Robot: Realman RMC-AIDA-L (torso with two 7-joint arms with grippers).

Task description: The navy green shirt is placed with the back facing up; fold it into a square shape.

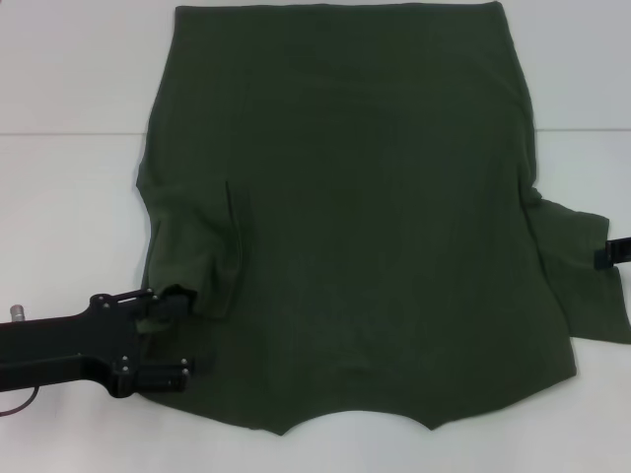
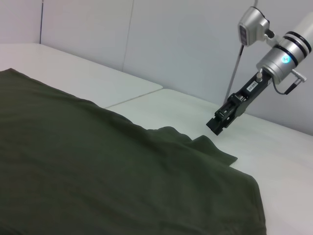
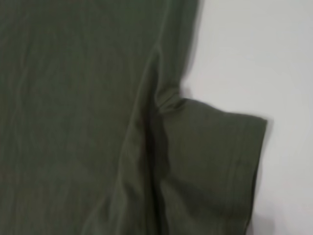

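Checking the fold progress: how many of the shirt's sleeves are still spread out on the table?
1: the right sleeve lies out flat; the left sleeve is folded onto the navy green shirt, at the left end effector.

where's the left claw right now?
In the head view the left claw is low on the robot's left, at the navy green shirt where the left sleeve lies folded inward, one finger touching that sleeve's cuff.

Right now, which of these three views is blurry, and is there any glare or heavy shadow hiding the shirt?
The right wrist view is soft and out of focus across the navy green shirt and its sleeve. The head view is evenly lit, no glare, and the left gripper is sharp at the folded-in sleeve. The left wrist view is crisp, showing the right gripper above the table; the cloth's folds are dark but readable.
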